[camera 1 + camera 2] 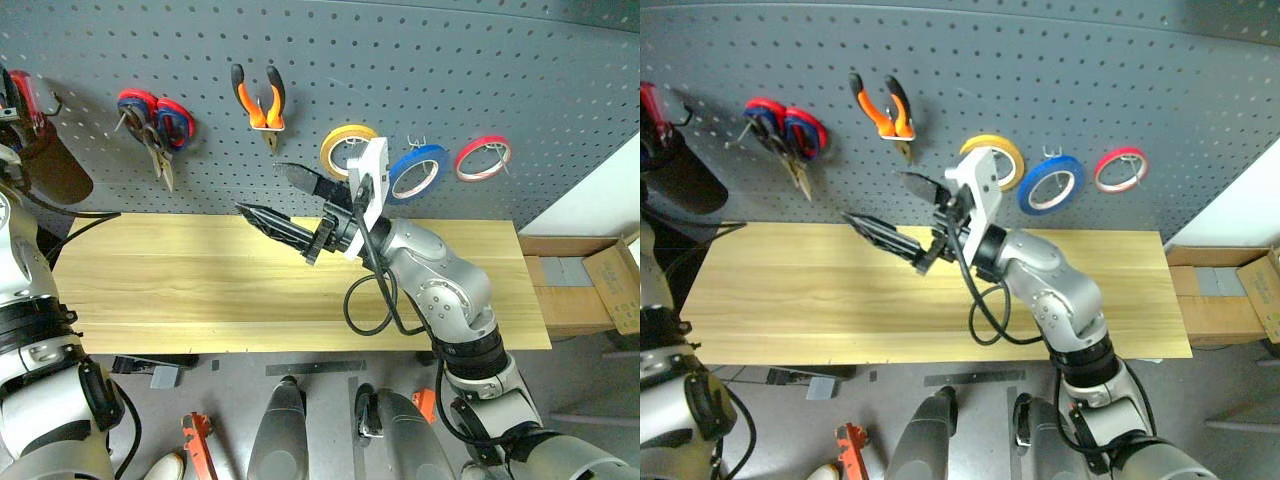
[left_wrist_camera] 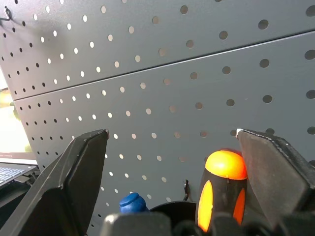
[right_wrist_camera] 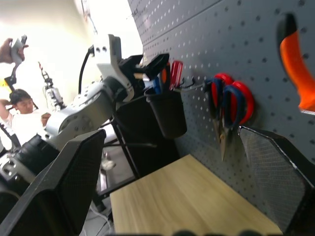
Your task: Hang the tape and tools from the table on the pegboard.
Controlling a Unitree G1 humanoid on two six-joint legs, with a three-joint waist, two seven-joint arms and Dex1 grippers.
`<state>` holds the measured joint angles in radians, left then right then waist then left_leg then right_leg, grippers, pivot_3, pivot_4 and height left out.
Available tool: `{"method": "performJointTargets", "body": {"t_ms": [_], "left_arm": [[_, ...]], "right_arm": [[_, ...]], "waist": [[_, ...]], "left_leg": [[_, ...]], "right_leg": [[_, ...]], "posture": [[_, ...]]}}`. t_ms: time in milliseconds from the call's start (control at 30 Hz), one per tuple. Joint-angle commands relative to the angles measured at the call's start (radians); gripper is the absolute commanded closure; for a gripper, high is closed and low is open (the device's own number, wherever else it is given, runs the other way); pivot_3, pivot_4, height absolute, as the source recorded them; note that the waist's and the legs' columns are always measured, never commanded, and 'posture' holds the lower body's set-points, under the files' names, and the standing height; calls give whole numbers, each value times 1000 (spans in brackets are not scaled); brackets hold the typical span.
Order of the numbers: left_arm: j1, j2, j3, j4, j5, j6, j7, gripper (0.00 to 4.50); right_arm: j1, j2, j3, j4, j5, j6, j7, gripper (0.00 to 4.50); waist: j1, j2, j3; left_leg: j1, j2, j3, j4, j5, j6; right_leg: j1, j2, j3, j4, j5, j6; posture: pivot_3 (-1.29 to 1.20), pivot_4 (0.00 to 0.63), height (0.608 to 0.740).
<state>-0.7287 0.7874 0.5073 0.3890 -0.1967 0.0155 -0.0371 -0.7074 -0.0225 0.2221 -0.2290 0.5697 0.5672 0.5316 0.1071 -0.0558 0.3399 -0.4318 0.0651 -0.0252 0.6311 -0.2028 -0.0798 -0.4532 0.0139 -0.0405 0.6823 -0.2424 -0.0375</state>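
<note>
From my seat the bare yellowish plank table (image 1: 200, 290) comes first. Above it my right gripper (image 1: 268, 196) has its jaws spread, empty. Behind, on the perforated grey pegboard (image 1: 420, 60), pliers (image 1: 261, 104) hang at twelve o'clock and blue tape (image 1: 418, 172) at three. My left gripper (image 2: 172, 167), fingers apart, faces the screwdriver (image 2: 222, 189) in its black cup (image 3: 167, 113).

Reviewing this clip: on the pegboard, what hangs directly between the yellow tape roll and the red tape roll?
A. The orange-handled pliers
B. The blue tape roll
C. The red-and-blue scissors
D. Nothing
B: the blue tape roll hangs on the pegboard between the yellow roll and the red roll.
</note>
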Motion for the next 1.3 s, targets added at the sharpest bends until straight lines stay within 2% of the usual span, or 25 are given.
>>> {"method": "performJointTargets", "body": {"t_ms": [33, 367, 867, 1300], "left_arm": [[-5, 30, 11, -45, 5, 32, 3, 30], [73, -6, 36, -257, -10, 236, 45, 30], [136, -40, 61, -464, -36, 409, 71, 30], [159, -22, 66, -711, -34, 515, 47, 30]], "right_arm": [[2, -5, 6, -49, -1, 1, 14, 0], [12, -52, 17, -66, -2, 24, 41, 0], [25, -82, 11, -86, -4, 29, 50, 0], [32, -129, -78, -175, 74, 83, 31, 0]], "waist": [[0, 0, 0], [1, 0, 0], [3, 0, 0], [19, 0, 0]], "left_leg": [[0, 0, 0, 0, 0, 0], [0, 0, 0, 0, 0, 0], [0, 0, -1, 0, 1, -1], [0, 0, -1, 0, 1, -2]], "right_leg": [[0, 0, 0, 0, 0, 0], [0, 0, 0, 0, 0, 0], [0, 0, 0, 0, -2, 3], [0, 0, 0, 0, -2, 3]], "posture": [[267, 321, 740], [276, 319, 740], [287, 303, 740], [304, 284, 740]]}}
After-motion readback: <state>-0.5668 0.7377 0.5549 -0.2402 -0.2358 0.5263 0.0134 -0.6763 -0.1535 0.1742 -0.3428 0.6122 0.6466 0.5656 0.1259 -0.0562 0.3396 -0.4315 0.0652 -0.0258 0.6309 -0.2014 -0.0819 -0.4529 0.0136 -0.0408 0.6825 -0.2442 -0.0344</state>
